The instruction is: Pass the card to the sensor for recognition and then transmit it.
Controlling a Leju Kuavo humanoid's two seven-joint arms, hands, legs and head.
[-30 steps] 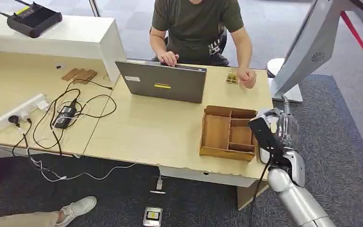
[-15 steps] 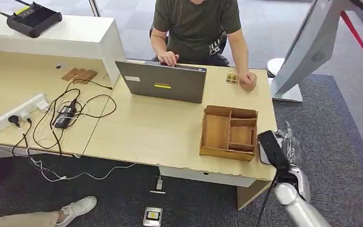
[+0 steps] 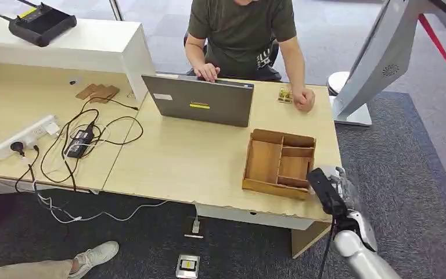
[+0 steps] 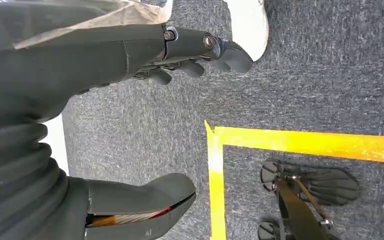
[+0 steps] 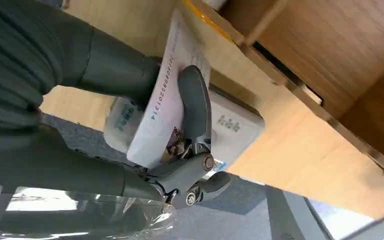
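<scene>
Right hand (image 5: pixel 180 135) pinches the card (image 5: pixel 165 115) over the sensor (image 5: pixel 230 127), just beside the table's (image 3: pixel 209 168) right edge.

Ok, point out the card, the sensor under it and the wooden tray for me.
card (image 5: pixel 157 117): right wrist view, on its white printed face, pinched in the right robot hand.
sensor (image 5: pixel 232 125): right wrist view, on its white top.
wooden tray (image 3: pixel 263 161): head view, floor of its long compartment.

Left hand (image 4: pixel 130 115) (empty), grey carpet (image 4: pixel 305 65), yellow tape (image 4: pixel 300 142)
</scene>
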